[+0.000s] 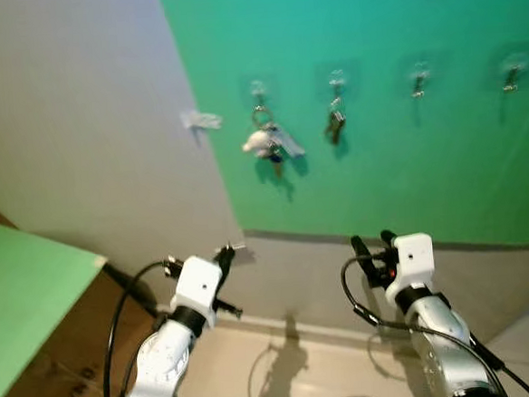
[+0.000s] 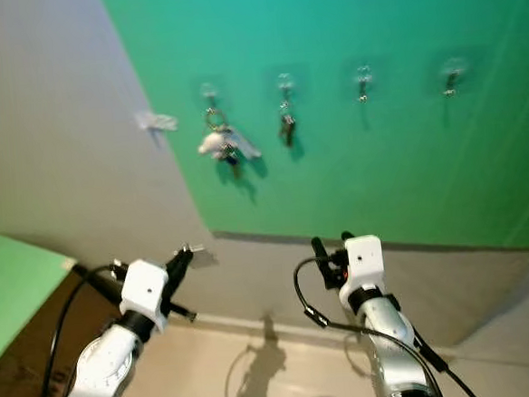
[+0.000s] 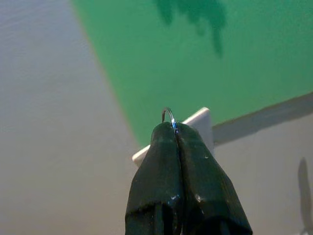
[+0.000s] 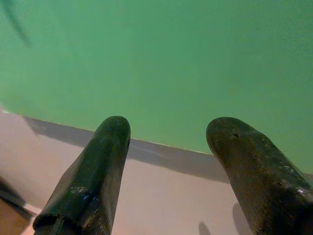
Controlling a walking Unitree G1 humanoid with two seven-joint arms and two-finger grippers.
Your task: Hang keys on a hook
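Two black fingers (image 3: 195, 166) pinch thin metal ring (image 3: 168, 115)

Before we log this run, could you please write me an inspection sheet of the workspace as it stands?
Surface: green wall panel with four hooks; grey wall to its left.
Job's things: key ring with white tag pinched in the left gripper, below the hooks. First hook holds a key bunch, second hook a small key; third hook and fourth hook bare.
Clutter: white scrap on the grey wall.
Grippers: left fingers shut on the ring; right gripper open, empty.
Cables: black cables at both wrists.
Surroundings: cardboard box with a green sheet, left.
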